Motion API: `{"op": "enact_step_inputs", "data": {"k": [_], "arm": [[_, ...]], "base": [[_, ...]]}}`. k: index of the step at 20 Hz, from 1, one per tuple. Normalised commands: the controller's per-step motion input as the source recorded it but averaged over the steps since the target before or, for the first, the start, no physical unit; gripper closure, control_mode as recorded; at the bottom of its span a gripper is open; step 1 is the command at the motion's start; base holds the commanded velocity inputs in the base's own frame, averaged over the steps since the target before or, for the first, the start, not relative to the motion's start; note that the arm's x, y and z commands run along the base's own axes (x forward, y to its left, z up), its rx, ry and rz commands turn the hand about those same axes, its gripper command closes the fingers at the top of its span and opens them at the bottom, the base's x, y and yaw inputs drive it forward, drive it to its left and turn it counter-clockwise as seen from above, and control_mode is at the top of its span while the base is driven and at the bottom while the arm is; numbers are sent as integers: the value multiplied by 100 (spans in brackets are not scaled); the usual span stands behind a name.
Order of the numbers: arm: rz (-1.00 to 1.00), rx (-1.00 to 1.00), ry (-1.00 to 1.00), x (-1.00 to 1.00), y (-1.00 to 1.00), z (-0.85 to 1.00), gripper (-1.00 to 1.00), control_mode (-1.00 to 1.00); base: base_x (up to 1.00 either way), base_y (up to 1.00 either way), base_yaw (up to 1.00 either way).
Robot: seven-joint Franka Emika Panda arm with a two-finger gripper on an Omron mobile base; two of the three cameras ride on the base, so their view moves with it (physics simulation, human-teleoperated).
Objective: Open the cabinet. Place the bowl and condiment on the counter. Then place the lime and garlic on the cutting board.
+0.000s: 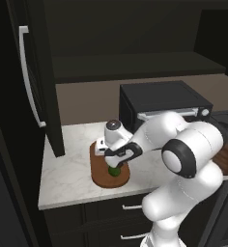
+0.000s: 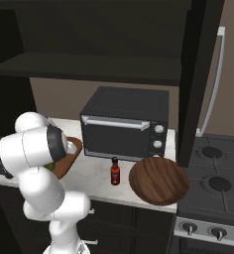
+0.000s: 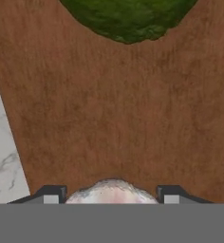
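Garlic point(image 3: 113, 190), pale pinkish-white, pinched between the two dark fingertips point(image 3: 50, 193) of the gripper point(image 1: 115, 163), with only its rounded top showing between them in the hand view. Jaws partly spread, closed on the bulb's sides. Likely light and firm under a dry papery skin, a little slippery and prone to roll; best gripped across the widest part of the bulb, not at the pointed tip, with gentle pressure so the skin does not crush. Directly below, the reddish-brown grain of the cutting board point(image 3: 109, 118). Resting on the board just beyond the fingers, the dark-green lime point(image 3: 128, 19), round and free to roll if nudged, so worth setting the garlic down on bare wood beside it, not against it. Past the board's edge, a strip of marbled counter point(image 3: 2, 152). Board lying toward the left end of the counter. Farther right, a black toaster oven point(image 2: 124, 124) at the back; in front of it the small red condiment point(image 2: 115, 172) standing upright, and just to its right the wide wooden bowl point(image 2: 158, 179) near the counter's near edge. Overhead, the cabinet point(image 1: 34, 72) with its dark doors swung open.
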Motion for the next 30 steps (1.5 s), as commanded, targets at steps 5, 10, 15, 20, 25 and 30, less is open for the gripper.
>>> {"op": "enact_step_inputs", "data": {"k": [5, 10, 15, 20, 25, 30], "arm": [[0, 0, 2, 10, 2, -11, -100, -100], [0, 0, 0, 1, 3, 0, -100, -100], [0, 0, 0, 0, 2, 0, -100, -100], [0, 0, 0, 0, 0, 2, -100, -100], [0, 0, 0, -3, 0, 26, -100, -100], [0, 0, 0, -5, 0, 39, -100, -100]], "base": [[0, 0, 0], [0, 0, 0], [0, 0, 0], [0, 0, 0], [0, 0, 0], [0, 0, 0]]}}
